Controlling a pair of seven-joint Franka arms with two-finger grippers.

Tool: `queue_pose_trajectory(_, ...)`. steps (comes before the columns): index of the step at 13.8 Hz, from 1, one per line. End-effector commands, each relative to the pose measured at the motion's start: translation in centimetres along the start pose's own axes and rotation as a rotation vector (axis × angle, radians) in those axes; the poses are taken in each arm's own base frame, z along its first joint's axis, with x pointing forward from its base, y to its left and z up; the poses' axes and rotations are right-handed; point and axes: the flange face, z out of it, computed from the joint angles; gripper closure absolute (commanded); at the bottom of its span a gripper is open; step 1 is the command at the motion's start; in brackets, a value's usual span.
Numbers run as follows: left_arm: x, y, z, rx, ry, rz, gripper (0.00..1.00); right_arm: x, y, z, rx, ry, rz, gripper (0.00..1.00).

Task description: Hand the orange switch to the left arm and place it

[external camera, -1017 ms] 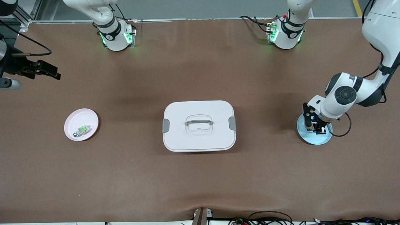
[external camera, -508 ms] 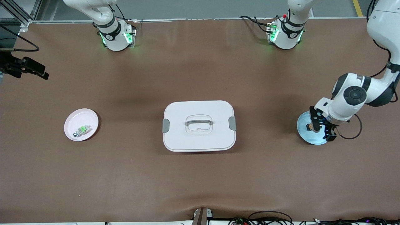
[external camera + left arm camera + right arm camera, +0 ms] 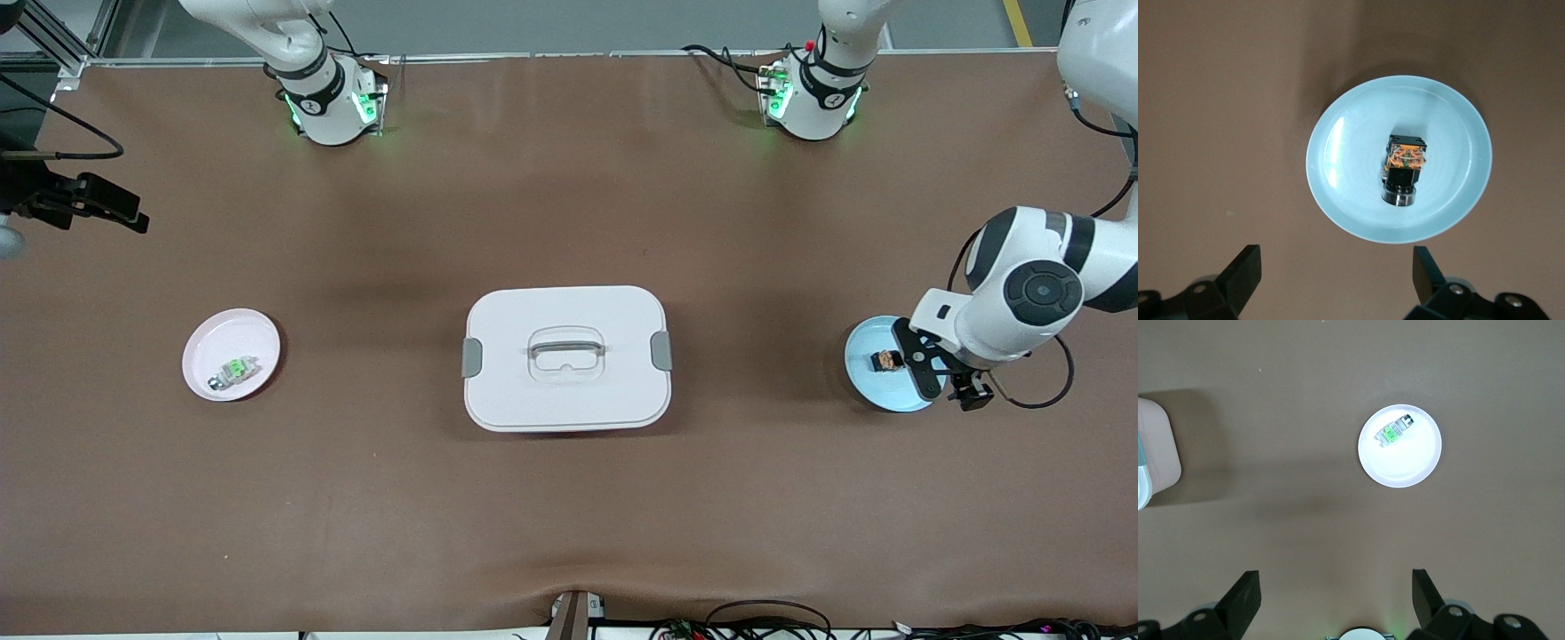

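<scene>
The brown desk (image 3: 569, 498) carries three containers in a row. Largest is the box (image 3: 566, 357), a white rounded-rectangular lidded container in the middle of the desk, with a grey clip on each short side and a clear-grey handle on its closed lid; what it holds cannot be seen.

Toward the right arm's end of the desk lies a pale pink round plate (image 3: 213, 342), well apart from the box. In it rests a small green-and-white component (image 3: 233, 371), a little off the middle toward the front camera.

Toward the left arm's end lies a light blue round plate (image 3: 867, 378). The orange switch (image 3: 886, 360), a tiny black block with orange markings, lies on its side near the middle of this plate, touching nothing else.

The left gripper (image 3: 953, 384) hangs over the edge of the blue plate with its fingers spread wide and nothing between them. The right gripper (image 3: 105, 206) waits over the desk's edge at the right arm's end, fingers likewise apart and empty.
</scene>
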Motion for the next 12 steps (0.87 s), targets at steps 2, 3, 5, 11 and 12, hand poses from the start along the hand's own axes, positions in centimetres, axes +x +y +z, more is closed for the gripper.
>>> queue_pose_trajectory(2, -0.5, -1.0, -5.7, -0.082, 0.036, -0.160, 0.00, 0.1, 0.7, -0.6, 0.001, 0.000, 0.022, 0.00)
queue_pose_trajectory(3, -0.2, -1.1, -7.4, -0.098, 0.044, -0.221, 0.00, 0.2, 0.9, -0.6, 0.003, 0.000, 0.023, 0.00)
queue_pose_trajectory(5, 1.4, -0.6, -10.6, -0.114, 0.041, -0.350, 0.00, 0.1, 1.2, -0.7, 0.004, 0.003, 0.026, 0.00)
queue_pose_trajectory(11, 8.5, 0.9, -16.4, -0.155, 0.130, -0.632, 0.00, 0.1, 0.3, -0.7, 0.005, 0.005, 0.016, 0.00)
queue_pose_trajectory(12, 10.1, 1.3, -17.4, -0.178, 0.138, -0.705, 0.00, 0.1, 0.2, -0.7, 0.004, 0.003, 0.013, 0.00)
